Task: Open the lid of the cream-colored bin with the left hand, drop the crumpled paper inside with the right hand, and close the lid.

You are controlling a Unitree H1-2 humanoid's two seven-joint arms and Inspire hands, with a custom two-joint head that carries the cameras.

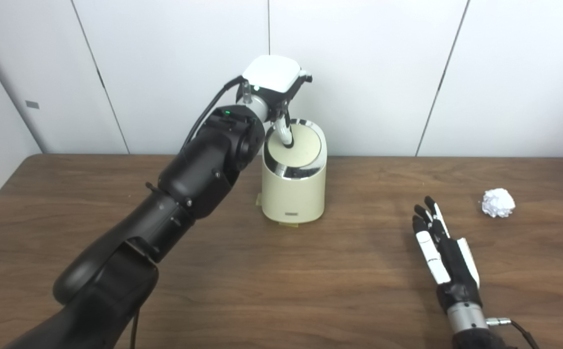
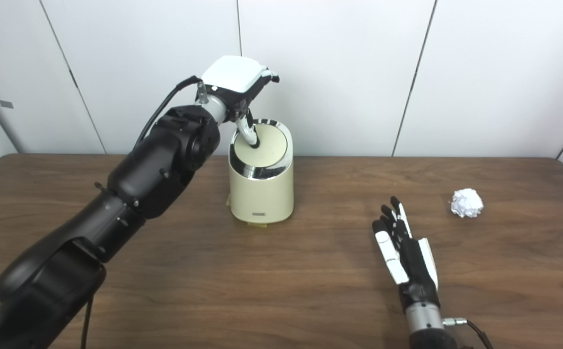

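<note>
The cream-colored bin (image 1: 293, 194) stands at the back middle of the table, its round lid (image 1: 303, 145) down inside a chrome ring. My left hand (image 1: 271, 75) hovers over the bin, back upward, with one digit (image 1: 283, 133) pointing down and touching the lid's left part. It holds nothing. The crumpled white paper (image 1: 498, 202) lies on the table to the right. My right hand (image 1: 439, 245) hovers open above the table, fingers stretched forward, a short way left of and nearer than the paper, not touching it.
The brown wooden table (image 1: 310, 291) runs up to a white panelled wall (image 1: 383, 72) just behind the bin. My black left forearm (image 1: 179, 194) stretches diagonally across the table's left half.
</note>
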